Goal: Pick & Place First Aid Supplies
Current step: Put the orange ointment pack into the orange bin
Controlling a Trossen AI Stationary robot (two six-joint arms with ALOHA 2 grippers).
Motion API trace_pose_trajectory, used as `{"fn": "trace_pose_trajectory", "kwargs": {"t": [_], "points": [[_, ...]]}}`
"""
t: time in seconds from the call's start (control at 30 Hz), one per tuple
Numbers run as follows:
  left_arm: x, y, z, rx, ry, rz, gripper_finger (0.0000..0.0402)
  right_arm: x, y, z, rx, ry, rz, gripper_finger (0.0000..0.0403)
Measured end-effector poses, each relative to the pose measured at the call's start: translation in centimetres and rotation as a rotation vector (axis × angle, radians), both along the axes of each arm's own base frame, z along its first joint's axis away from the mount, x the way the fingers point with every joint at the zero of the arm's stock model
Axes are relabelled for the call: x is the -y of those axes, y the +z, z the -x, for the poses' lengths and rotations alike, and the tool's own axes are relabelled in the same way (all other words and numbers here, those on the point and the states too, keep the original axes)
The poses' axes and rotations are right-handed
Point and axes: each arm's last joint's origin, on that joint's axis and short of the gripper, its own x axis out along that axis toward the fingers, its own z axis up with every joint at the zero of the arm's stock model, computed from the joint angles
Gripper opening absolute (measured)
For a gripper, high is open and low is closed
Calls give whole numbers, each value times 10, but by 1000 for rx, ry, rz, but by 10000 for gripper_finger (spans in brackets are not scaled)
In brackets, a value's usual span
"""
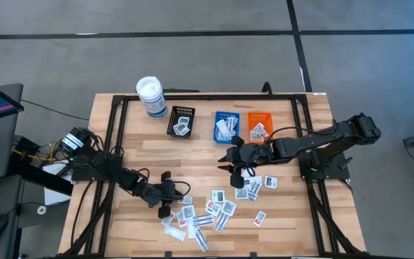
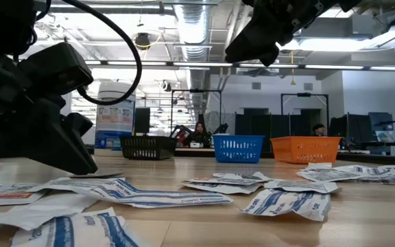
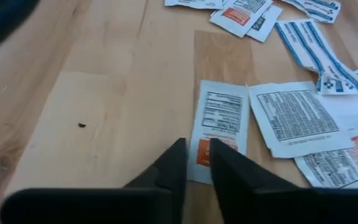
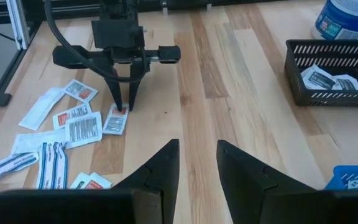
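**Left pincer tips down on a red-marked packet**

I am seeing my left gripper [image 3: 196,163] pointing down with its tips narrowly apart, straddling the near edge of a white packet with red print [image 3: 219,127]; nothing is lifted. More first aid packets [image 1: 218,208] are lying scattered just beyond and beside it on the wooden table [image 1: 135,162]. My right gripper [image 4: 197,165] is hovering empty and slightly parted, near the blue tray [image 1: 226,126]
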Motion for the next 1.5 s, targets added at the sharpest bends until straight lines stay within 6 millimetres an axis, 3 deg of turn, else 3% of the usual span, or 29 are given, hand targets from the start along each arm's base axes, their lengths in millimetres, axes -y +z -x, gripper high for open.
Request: {"fn": "trace_pose_trajectory", "kwargs": {"t": [0.13,0.33,0.53,0.67,0.8,1.03,1.23,1.5], "points": [[-3,4,0,11,11,-9,10,0,0,0,1,-1,0,102],[-11,18,1,93,86,-145,5,0,0,0,4,-1,-1,102],[-17,29,-2,148,136,-159,5,-1,-2,-2,1,-51,-75,102],[-21,29,-4,152,154,-158,4,-4,-24,-13,-52,-85,-112,102],[-23,31,-6,167,160,-172,4,-8,-59,-35,-54,-130,-185,102],[-24,32,-7,178,168,-166,5,4,-98,-72,-55,-74,-422,102],[-24,33,-7,182,169,-164,5,9,-115,-87,-87,-78,-485,102],[-26,34,-8,194,204,-181,5,7,-118,-93,-76,-55,-503,102]]}}
